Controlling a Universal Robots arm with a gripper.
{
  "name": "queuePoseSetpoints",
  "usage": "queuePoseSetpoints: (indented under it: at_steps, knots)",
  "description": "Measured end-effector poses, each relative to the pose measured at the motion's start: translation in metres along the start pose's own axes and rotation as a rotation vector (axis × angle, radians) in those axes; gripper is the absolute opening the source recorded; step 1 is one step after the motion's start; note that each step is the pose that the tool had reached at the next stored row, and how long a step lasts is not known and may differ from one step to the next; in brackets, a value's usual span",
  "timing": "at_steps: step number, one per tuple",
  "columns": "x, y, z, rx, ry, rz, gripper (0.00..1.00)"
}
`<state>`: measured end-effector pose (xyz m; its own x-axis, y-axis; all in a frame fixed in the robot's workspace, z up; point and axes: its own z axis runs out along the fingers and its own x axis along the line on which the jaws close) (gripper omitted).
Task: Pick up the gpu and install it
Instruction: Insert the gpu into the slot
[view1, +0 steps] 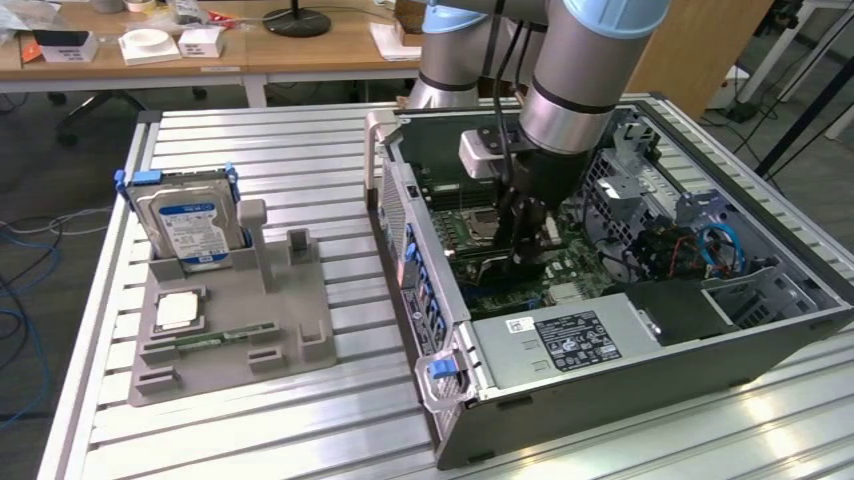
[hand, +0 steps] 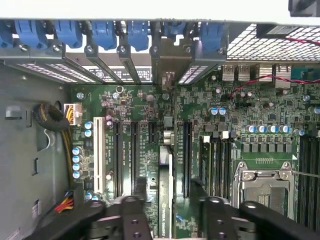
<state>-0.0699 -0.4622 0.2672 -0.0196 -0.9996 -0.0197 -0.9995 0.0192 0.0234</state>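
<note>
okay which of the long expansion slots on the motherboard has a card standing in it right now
The slot directly between the gripper's fingers: the gpu stands edge-up in it, running to the rear bracket. The black slots either side and the white slot are bare.

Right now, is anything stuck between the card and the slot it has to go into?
Nothing visible is in the way. In the wrist view the gpu stands on edge on the motherboard between the gripper's jaws, lined up with the slots. Whether it is fully seated cannot be told.

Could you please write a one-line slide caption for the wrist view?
End effector poised over the gpu, standing edge-on in a motherboard slot inside the open computer case.
</note>
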Motion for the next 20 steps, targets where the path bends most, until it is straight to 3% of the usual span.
queuePoseSetpoints:
  at_steps: [1,5,6,8,20]
  knots:
    - [0.0000,0.0000,0.0000,0.0000,0.0000,0.000,0.49]
    - [0.0000,0.0000,0.0000,0.0000,0.0001,0.000,0.26]
    - [0.0000,0.0000,0.0000,0.0000,0.0000,0.000,0.26]
    - [0.0000,0.0000,0.0000,0.0000,0.0001,0.000,0.14]
    - [0.0000,0.0000,0.0000,0.0000,0.0001,0.000,0.11]
